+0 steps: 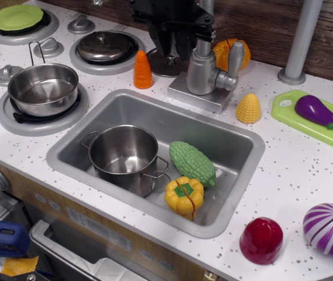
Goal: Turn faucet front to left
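Note:
The silver-grey faucet stands on its square base behind the sink, with its rounded lever out to the right and its thin pipe rising upright. My black gripper hangs just left of the faucet body. Its fingers are drawn close together around the faucet's front spout. The spout is almost wholly hidden between them.
An orange carrot stands left of the gripper and an orange fruit lies behind the lever. Corn lies right of the base. The sink holds a pot, a green gourd and a yellow pepper. A grey pole stands at the back right.

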`<state>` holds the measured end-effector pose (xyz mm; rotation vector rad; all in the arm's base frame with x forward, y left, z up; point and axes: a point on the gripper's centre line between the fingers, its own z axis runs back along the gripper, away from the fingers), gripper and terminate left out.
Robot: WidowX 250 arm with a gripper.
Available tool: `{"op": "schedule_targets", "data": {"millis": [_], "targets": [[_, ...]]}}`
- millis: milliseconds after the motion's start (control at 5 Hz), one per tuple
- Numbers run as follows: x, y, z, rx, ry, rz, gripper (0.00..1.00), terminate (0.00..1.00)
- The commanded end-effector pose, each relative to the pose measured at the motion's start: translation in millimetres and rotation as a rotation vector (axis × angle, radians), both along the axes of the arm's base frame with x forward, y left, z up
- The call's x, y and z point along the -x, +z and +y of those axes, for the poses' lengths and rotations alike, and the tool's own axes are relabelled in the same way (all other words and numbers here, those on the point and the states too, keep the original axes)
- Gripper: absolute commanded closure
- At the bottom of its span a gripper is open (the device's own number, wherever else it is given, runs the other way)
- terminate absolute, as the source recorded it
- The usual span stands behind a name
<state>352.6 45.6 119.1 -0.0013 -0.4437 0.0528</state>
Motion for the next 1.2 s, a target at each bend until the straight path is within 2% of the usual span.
{"op": "schedule_targets", "data": {"millis": [0, 200, 600, 1000], "targets": [[-10, 17, 28, -0.019, -0.017, -0.062, 1.00, 0.00], [-13, 14, 39, -0.041, -0.035, -0.076, 1.00, 0.00], [-37, 6, 66, -0.074, -0.072, -0.151, 1.00, 0.00], [-60, 9, 80, -0.110, -0.093, -0.204, 1.00, 0.00]]}}
